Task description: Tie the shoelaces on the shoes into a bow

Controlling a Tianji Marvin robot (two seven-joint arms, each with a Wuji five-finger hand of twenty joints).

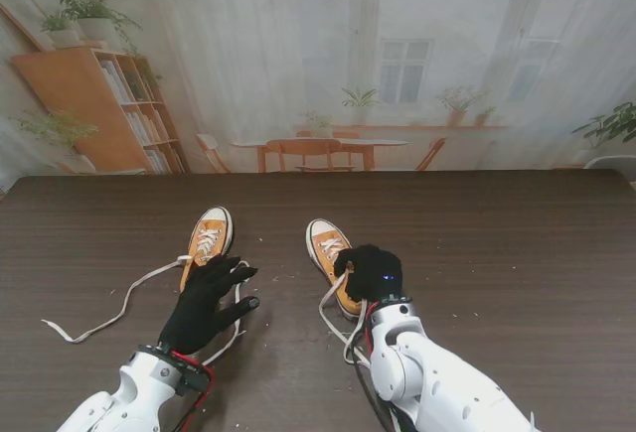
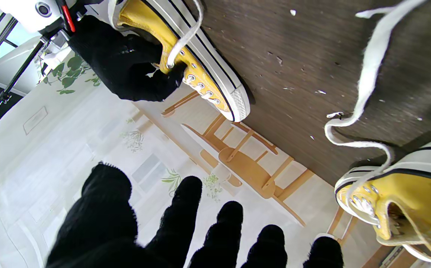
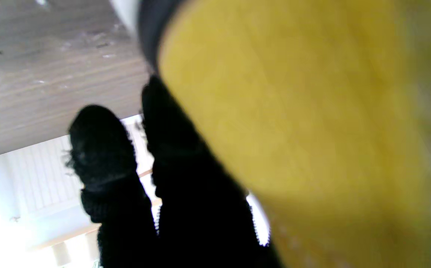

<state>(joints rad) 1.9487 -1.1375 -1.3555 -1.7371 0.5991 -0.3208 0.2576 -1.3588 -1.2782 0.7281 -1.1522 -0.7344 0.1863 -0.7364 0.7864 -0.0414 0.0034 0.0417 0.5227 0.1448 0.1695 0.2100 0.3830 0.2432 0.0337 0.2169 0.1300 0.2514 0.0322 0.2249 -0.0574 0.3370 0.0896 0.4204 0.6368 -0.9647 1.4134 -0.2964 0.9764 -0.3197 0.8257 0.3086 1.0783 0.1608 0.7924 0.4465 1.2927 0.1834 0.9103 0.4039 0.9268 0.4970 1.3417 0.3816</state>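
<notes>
Two yellow canvas sneakers with white toe caps stand side by side, laces untied. My left hand (image 1: 206,301) in a black glove hovers at the heel of the left shoe (image 1: 209,235); its fingers (image 2: 185,223) are spread and hold nothing. That shoe's white lace (image 1: 119,308) trails left across the table, and another strand (image 2: 366,78) shows in the left wrist view. My right hand (image 1: 370,271) is closed on the side of the right shoe (image 1: 326,245), gripping its upper (image 2: 197,70) near the eyelets. The right wrist view is about half filled by blurred yellow canvas (image 3: 293,111).
The dark wooden table (image 1: 517,253) carries small white crumbs (image 2: 293,13). The right shoe's loose laces (image 1: 338,318) lie nearer to me, beside my right wrist. A printed backdrop of a room (image 1: 397,65) stands along the far edge.
</notes>
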